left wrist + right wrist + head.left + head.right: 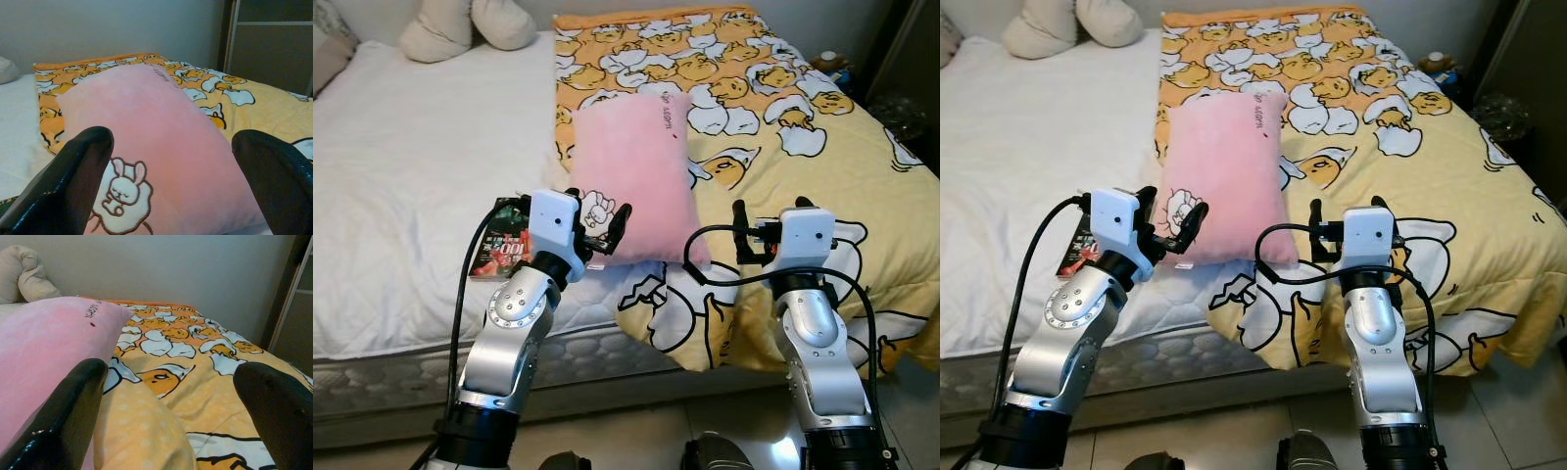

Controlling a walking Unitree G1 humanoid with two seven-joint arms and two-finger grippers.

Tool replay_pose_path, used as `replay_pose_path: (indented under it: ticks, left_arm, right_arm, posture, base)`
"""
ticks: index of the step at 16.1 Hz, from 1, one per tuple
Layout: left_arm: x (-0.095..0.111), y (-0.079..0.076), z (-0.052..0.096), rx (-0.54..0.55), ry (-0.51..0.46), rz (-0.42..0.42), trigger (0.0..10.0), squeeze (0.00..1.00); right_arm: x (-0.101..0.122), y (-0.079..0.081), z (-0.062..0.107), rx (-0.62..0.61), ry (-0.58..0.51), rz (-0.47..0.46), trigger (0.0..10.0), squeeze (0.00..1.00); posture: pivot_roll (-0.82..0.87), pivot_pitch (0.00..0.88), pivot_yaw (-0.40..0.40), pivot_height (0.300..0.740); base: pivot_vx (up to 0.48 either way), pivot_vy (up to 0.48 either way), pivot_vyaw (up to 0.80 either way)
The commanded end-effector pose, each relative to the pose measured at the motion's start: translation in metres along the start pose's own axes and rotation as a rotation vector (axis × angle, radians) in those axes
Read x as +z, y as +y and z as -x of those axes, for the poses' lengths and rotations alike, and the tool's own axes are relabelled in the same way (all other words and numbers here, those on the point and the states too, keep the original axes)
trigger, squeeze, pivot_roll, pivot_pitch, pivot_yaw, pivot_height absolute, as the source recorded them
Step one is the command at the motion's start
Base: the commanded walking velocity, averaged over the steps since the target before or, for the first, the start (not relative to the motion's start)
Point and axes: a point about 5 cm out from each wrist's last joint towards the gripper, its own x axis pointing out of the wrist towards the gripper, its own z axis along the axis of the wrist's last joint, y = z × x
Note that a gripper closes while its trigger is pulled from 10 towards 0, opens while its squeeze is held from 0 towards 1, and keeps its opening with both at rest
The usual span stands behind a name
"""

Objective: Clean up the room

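Observation:
A long pink pillow (pixel 631 166) with a rabbit patch lies lengthwise on the bed, partly on the yellow egg-print blanket (pixel 803 147). My left gripper (pixel 599 221) is open at the pillow's near end, one finger on each side of the rabbit patch (pixel 122 193). My right gripper (pixel 766 225) is open just right of the pillow, low over a fold of the blanket (pixel 146 431). A book with a dark red cover (pixel 504 250) lies on the white sheet beside my left wrist.
Two cream pillows (pixel 470 24) lie at the head of the white mattress (pixel 401 166). A dark cabinet (pixel 911 59) stands to the bed's right, with small items (pixel 827 61) beside it. The blanket hangs over the bed's near edge. Pale floor (pixel 646 431) lies below.

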Motion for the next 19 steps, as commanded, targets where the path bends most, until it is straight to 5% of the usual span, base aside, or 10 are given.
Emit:
replay_pose_path:
  ticks: [1, 9, 14, 19]
  left_arm:
    - [-0.001, -0.002, 0.0, -0.003, 0.015, -0.01, 10.0, 0.0]
    - [0.003, 0.003, -0.004, -0.03, -0.008, -0.003, 10.0, 0.0]
    - [0.008, 0.002, -0.009, -0.059, -0.025, 0.025, 10.0, 0.0]
    - [0.006, 0.002, -0.012, -0.041, -0.013, 0.066, 10.0, 0.0]
  right_arm:
    - [-0.001, -0.001, 0.0, -0.003, -0.004, -0.003, 10.0, 0.04]
    - [-0.002, -0.003, -0.002, -0.018, -0.003, -0.007, 10.0, 0.0]
    - [0.001, -0.002, -0.004, -0.009, -0.027, 0.005, 10.0, 0.0]
    - [0.003, -0.003, -0.008, -0.012, -0.032, 0.001, 10.0, 0.0]
  posture:
    - [-0.18, 0.0, 0.077, 0.703]
    - [-0.19, 0.0, 0.089, 0.703]
    - [-0.19, 0.0, 0.097, 0.703]
    - [-0.19, 0.0, 0.096, 0.703]
  base:
    - [0.315, -0.356, 0.55]
    - [0.123, -0.129, 0.14]
    - [0.443, 0.0, 0.0]
    - [0.281, 0.35, 0.0]
